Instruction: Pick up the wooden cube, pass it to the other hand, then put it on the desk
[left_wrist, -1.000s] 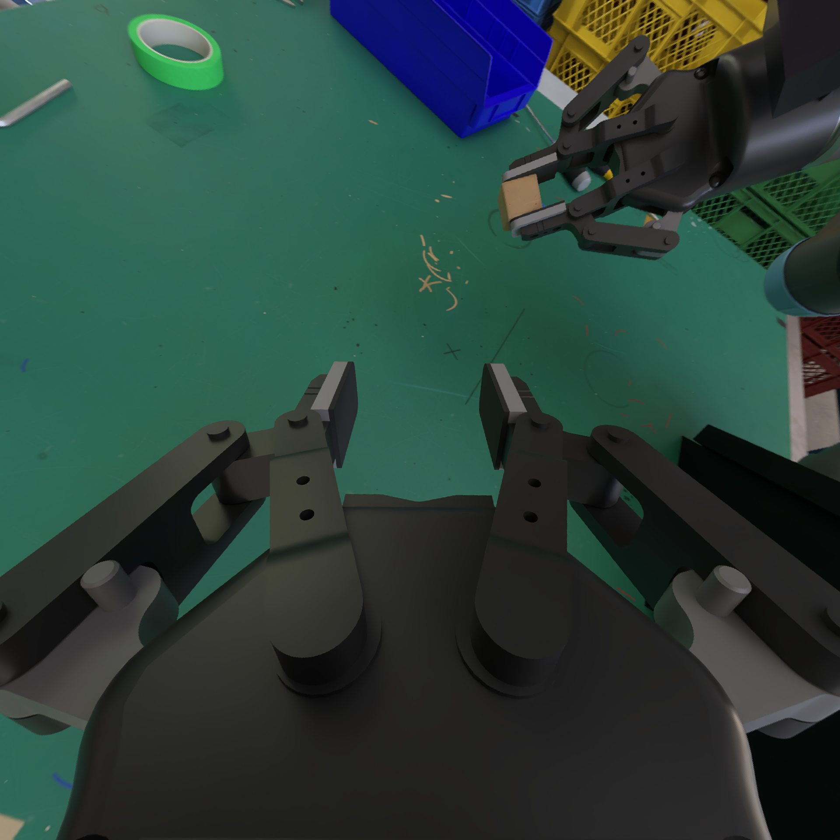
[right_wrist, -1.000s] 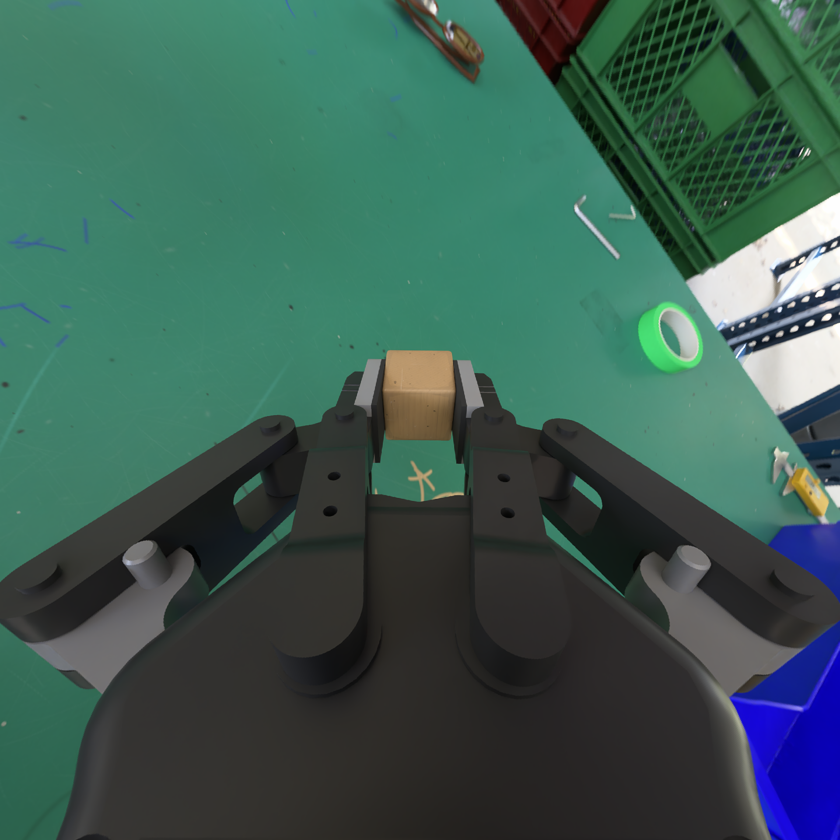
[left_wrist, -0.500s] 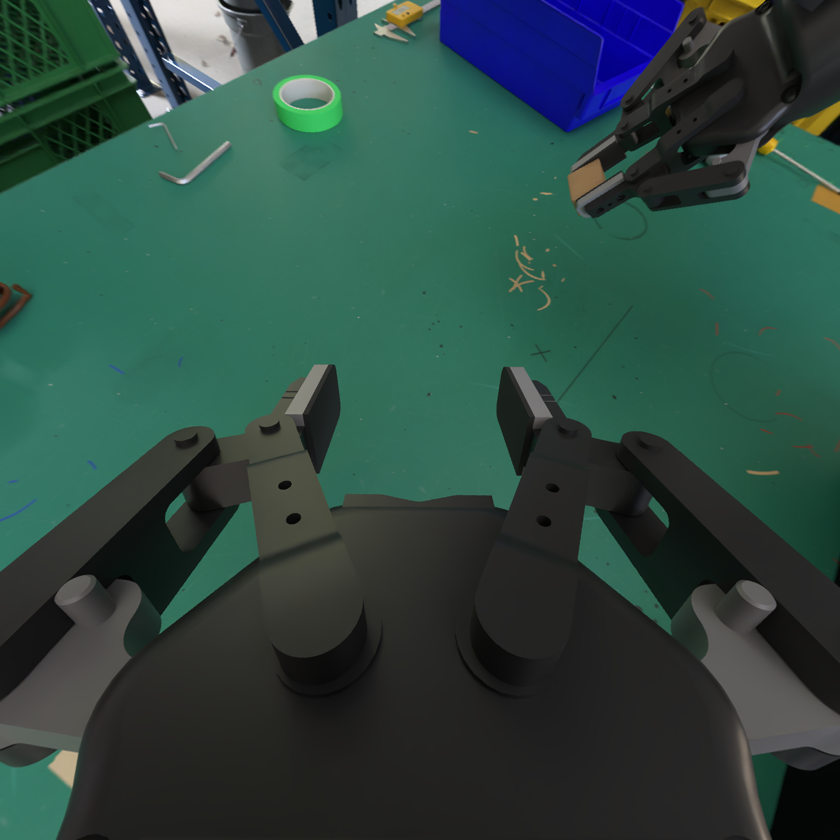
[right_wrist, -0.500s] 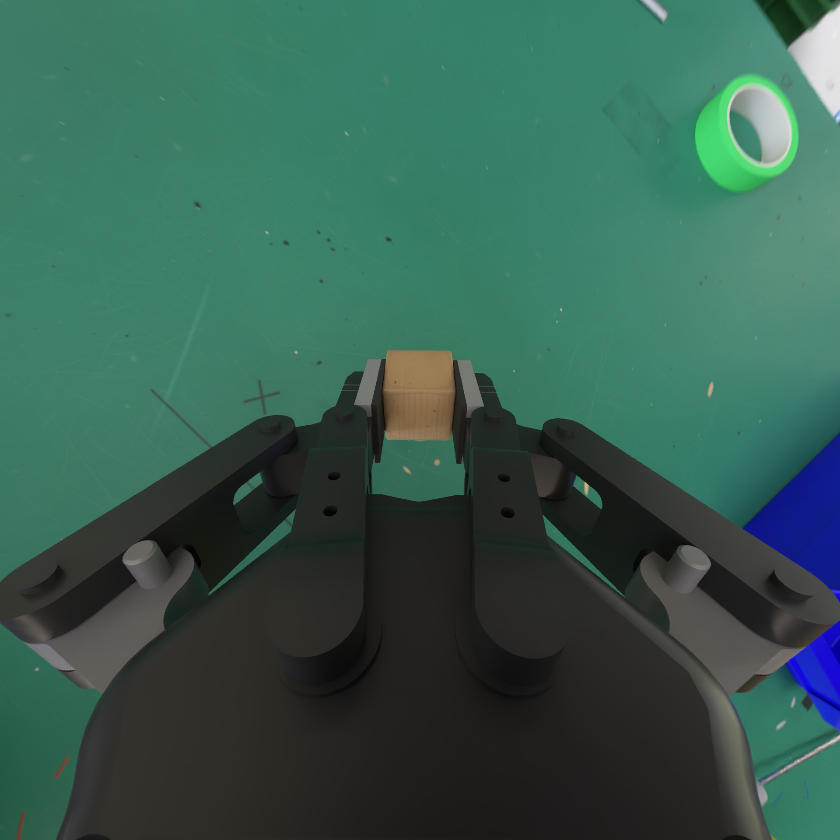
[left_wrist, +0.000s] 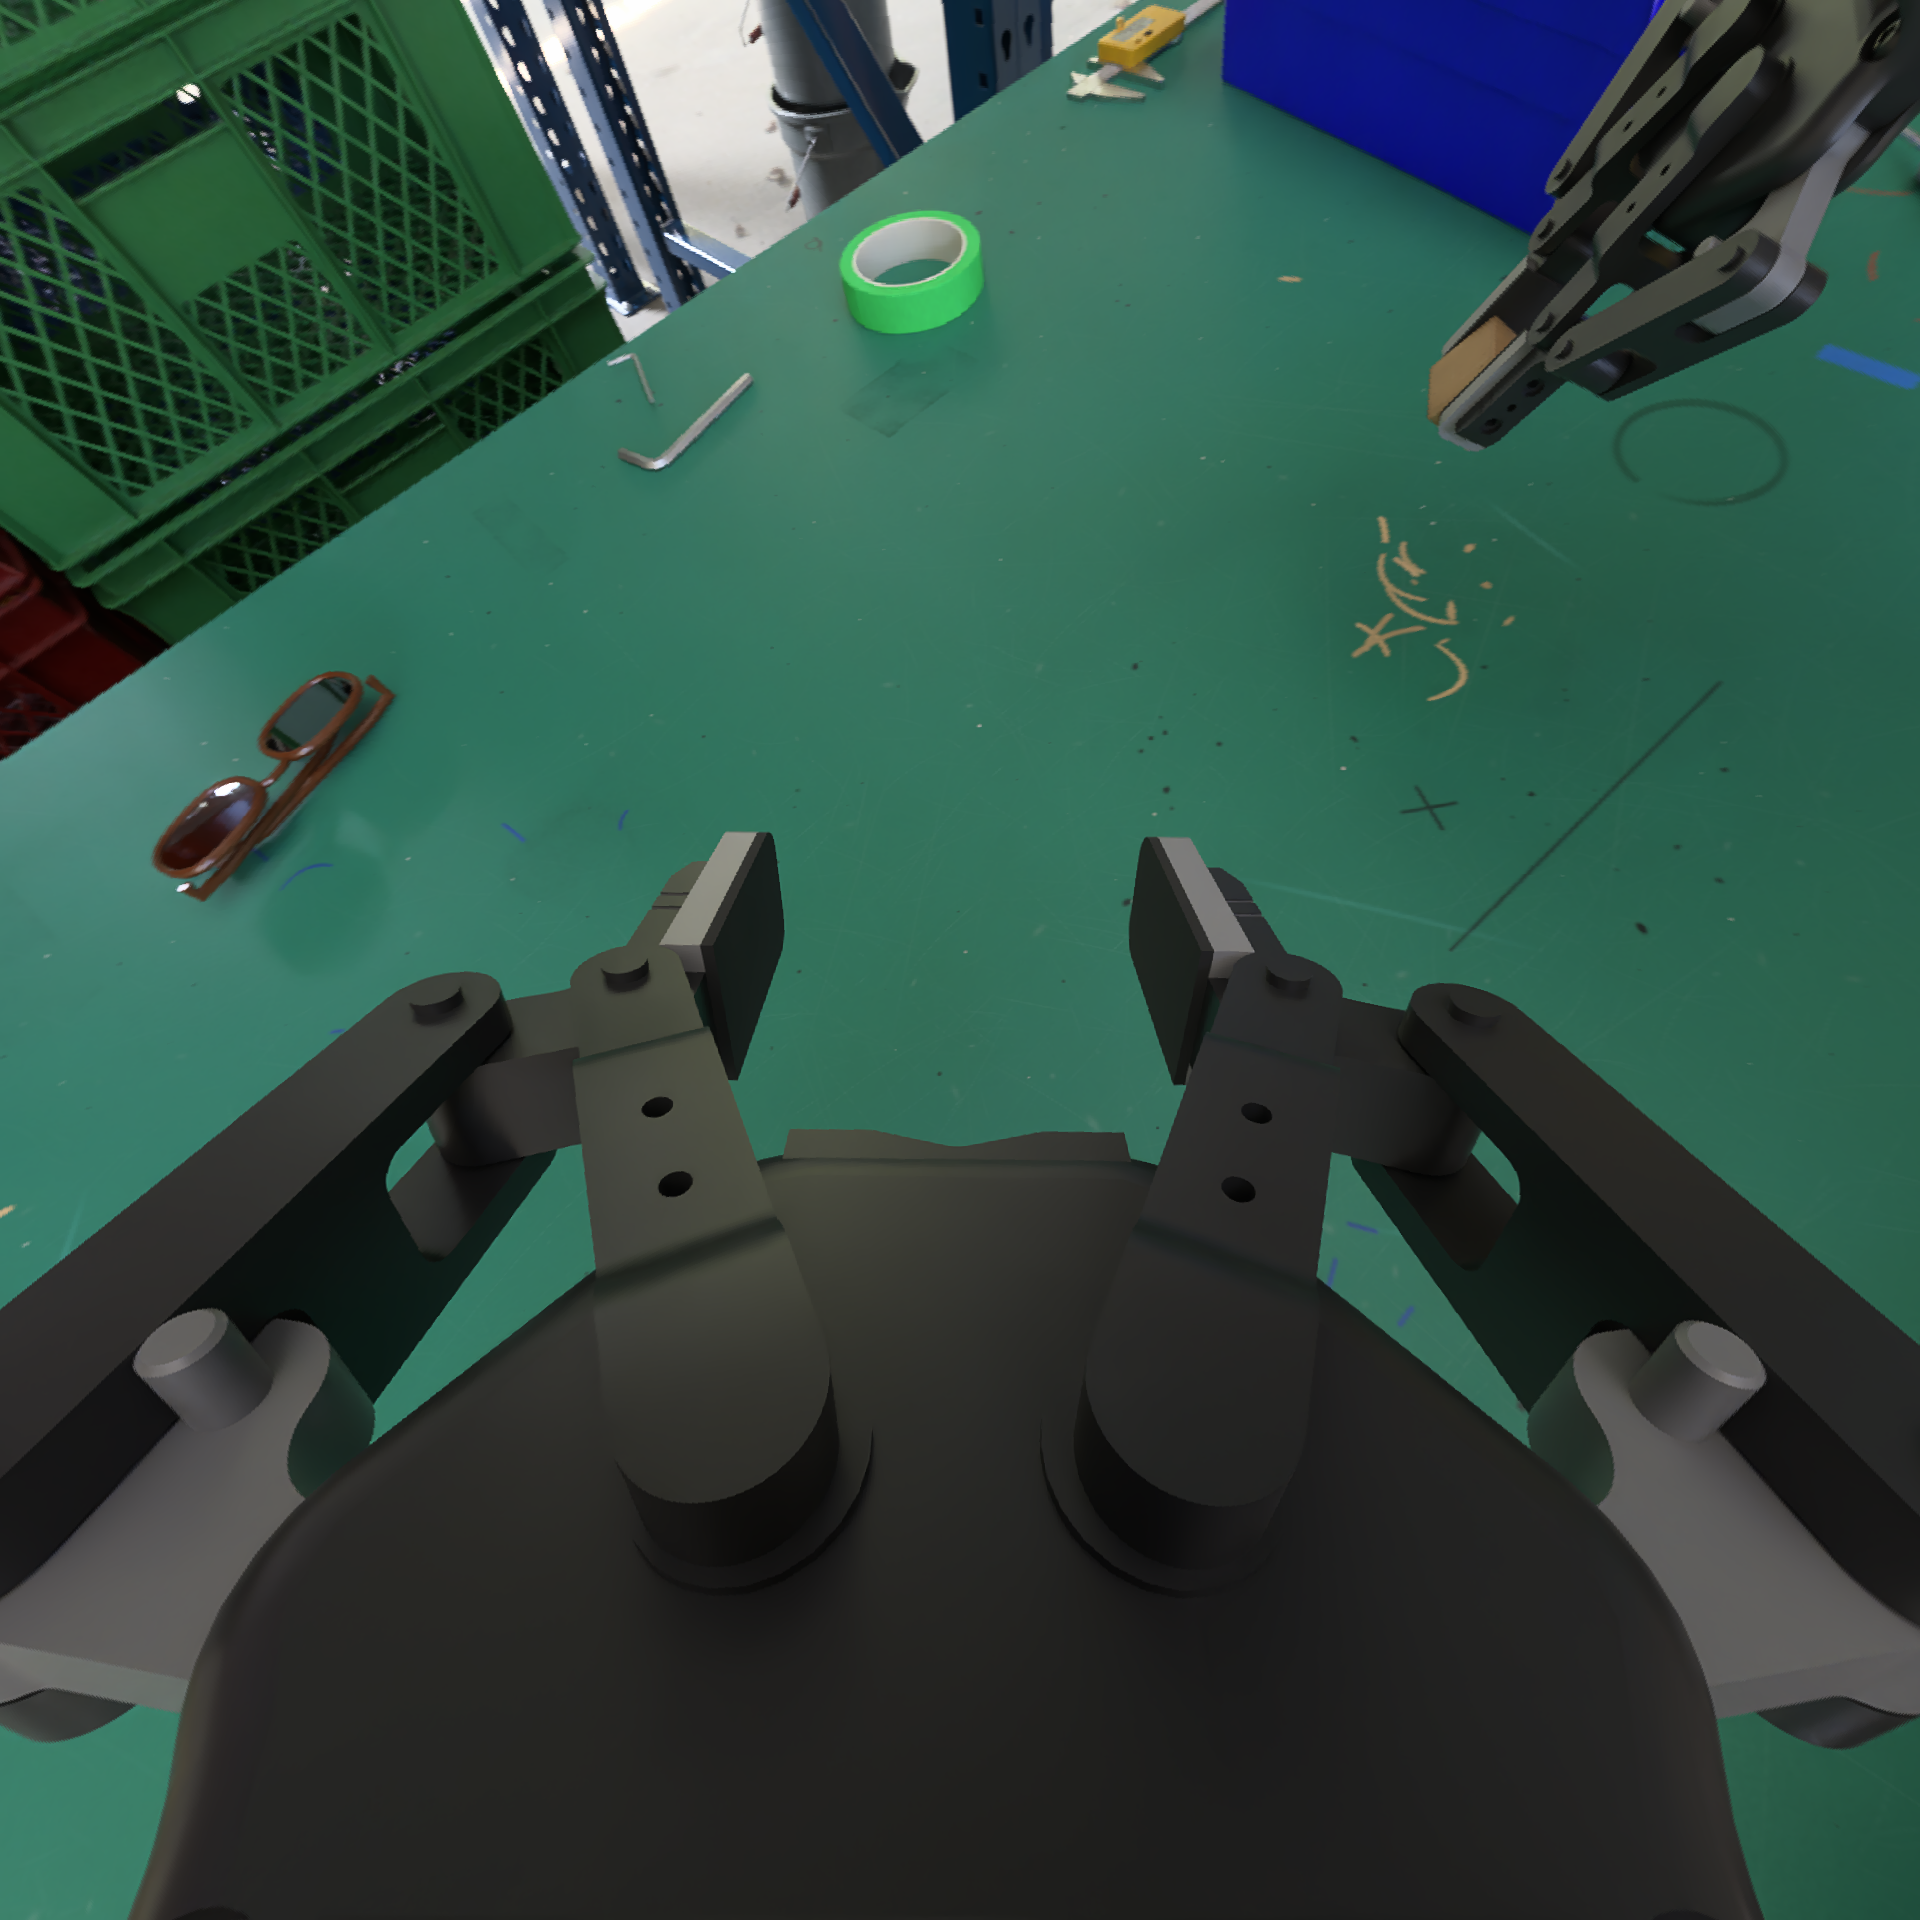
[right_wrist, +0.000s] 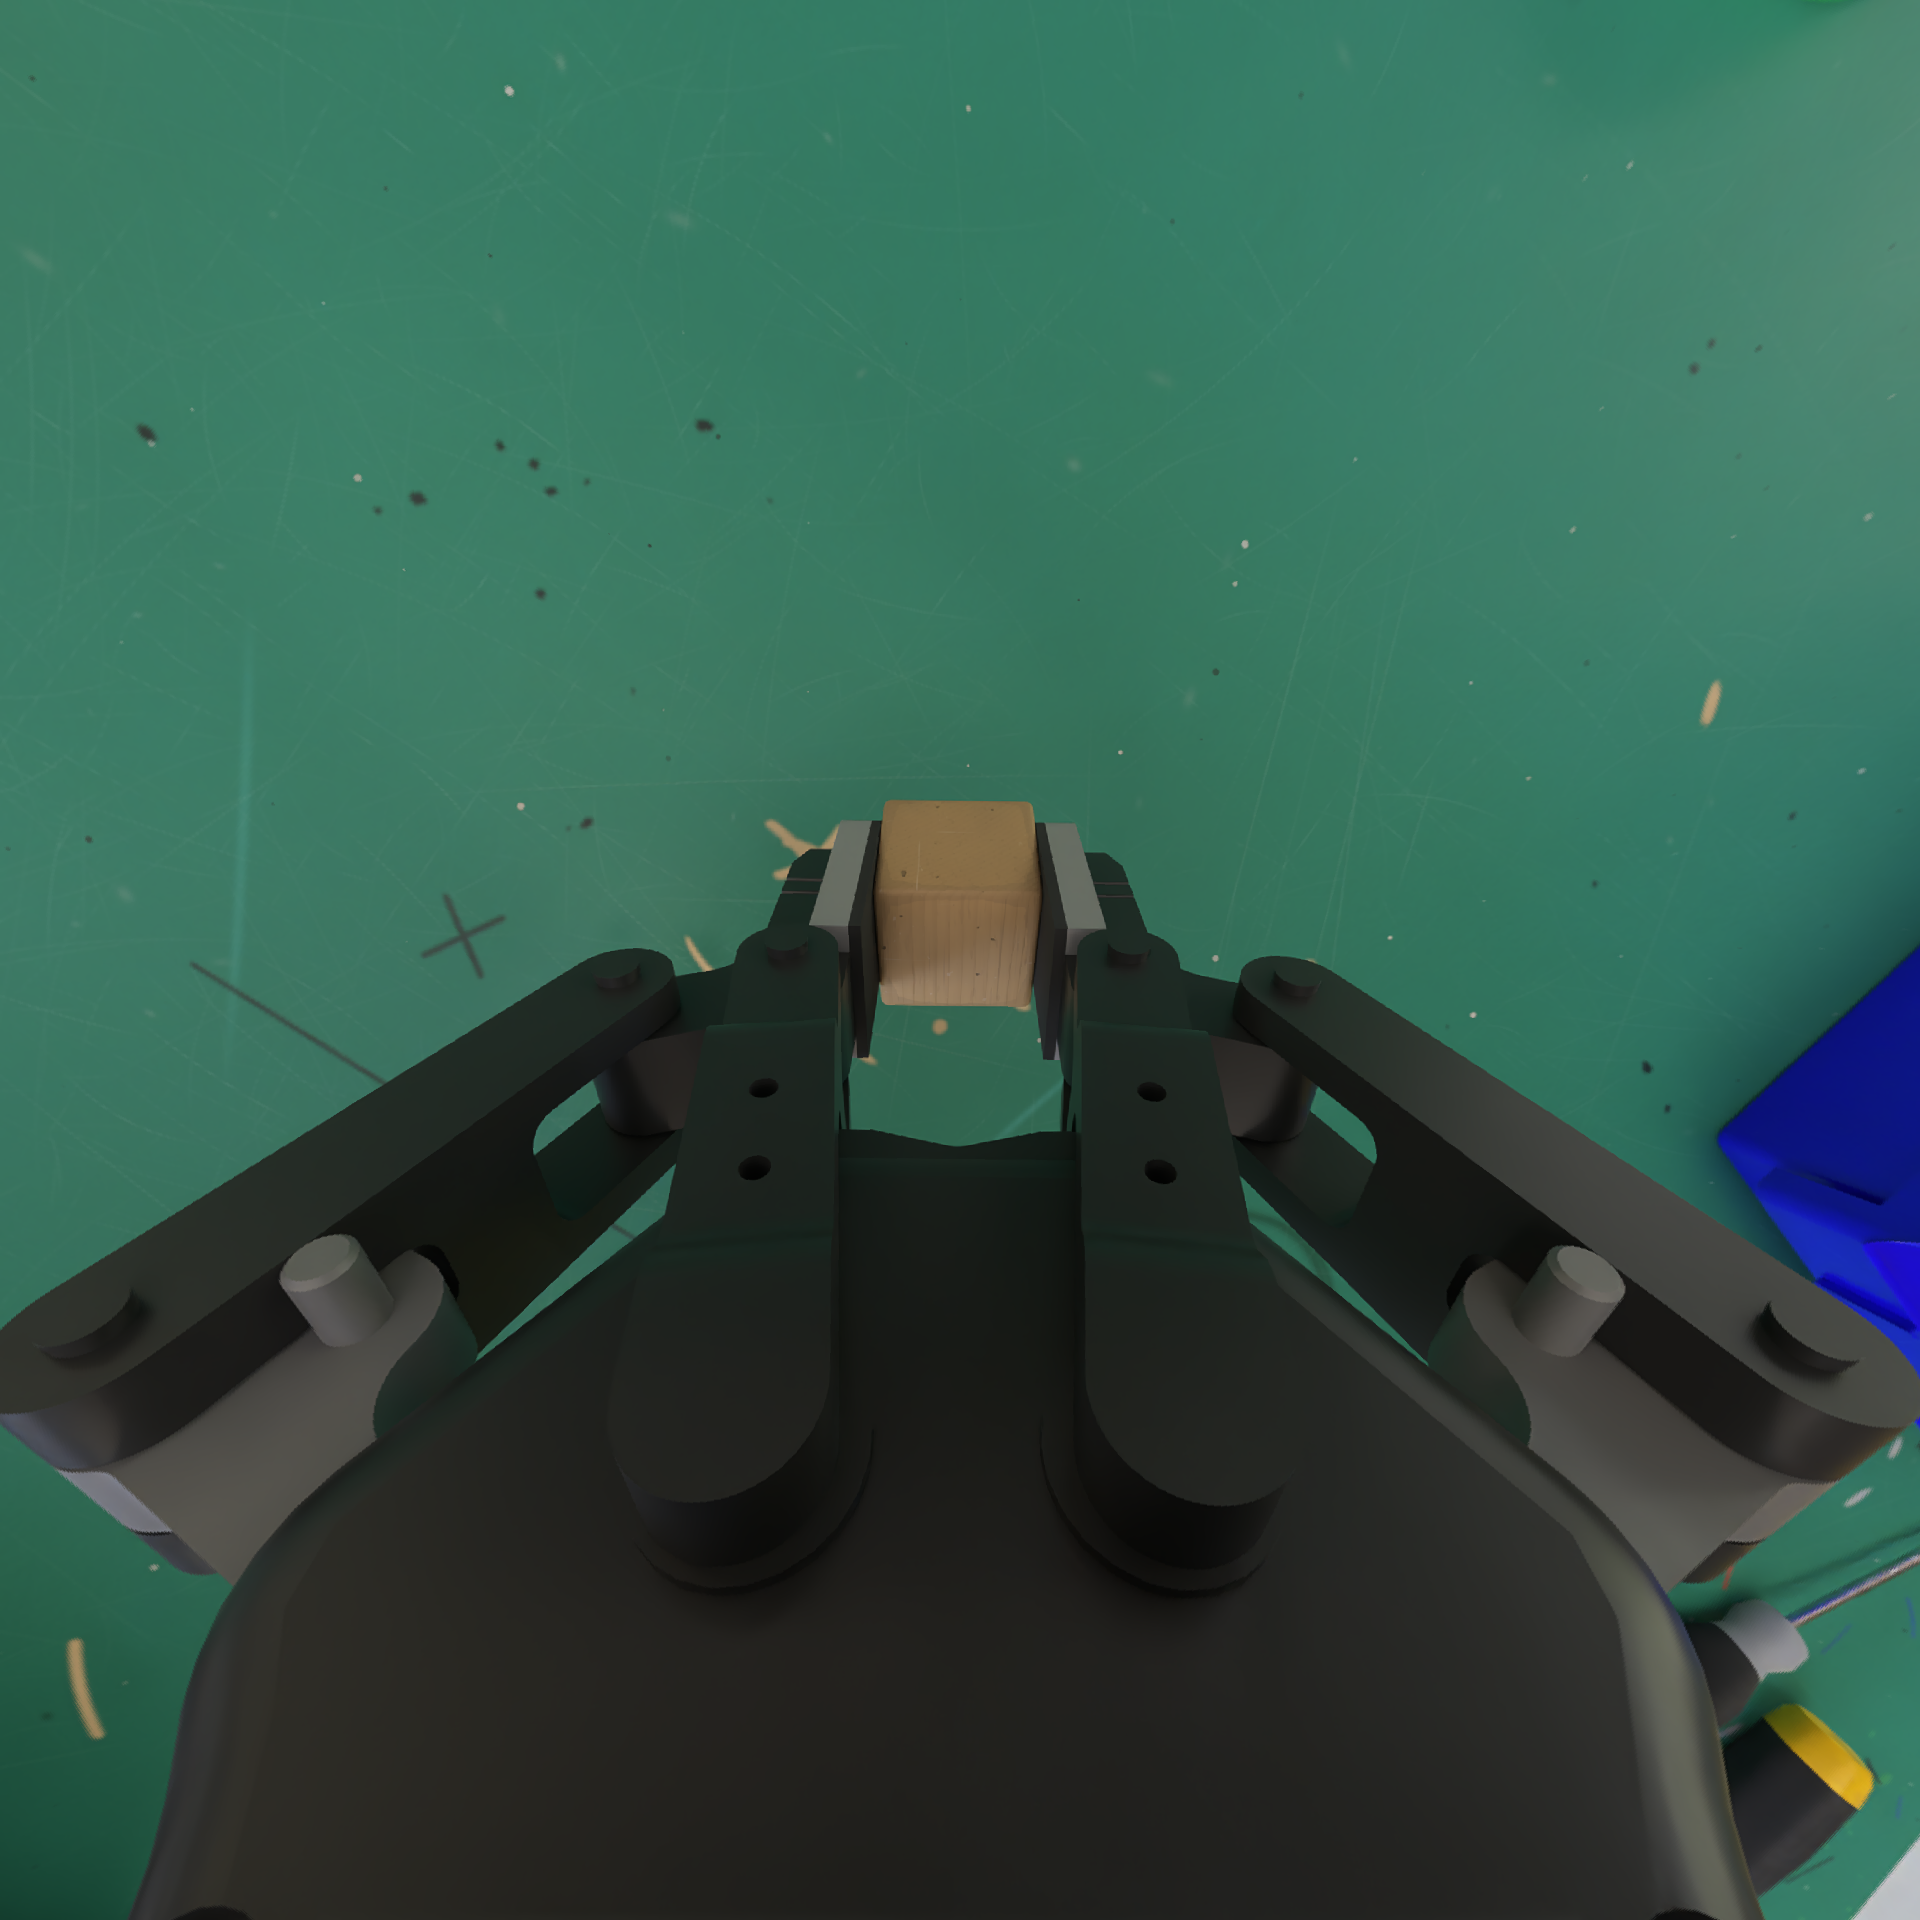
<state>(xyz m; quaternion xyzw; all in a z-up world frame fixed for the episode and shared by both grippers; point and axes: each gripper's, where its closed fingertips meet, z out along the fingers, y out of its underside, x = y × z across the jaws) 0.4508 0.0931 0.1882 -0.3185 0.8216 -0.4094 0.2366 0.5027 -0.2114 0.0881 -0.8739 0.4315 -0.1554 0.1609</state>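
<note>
Right gripper (right_wrist: 956, 914) pinches the wooden cube (right_wrist: 956, 909) between both pads, held above the green desk (right_wrist: 935, 416) — far right in the left wrist view. Left gripper (left_wrist: 954, 951) spread, empty — green tape roll (left_wrist: 912, 270) far beyond.

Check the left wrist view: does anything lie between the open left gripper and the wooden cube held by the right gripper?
No objects. Between the left gripper and the wooden cube is bare green desk, bearing only tan scribbles.
</note>
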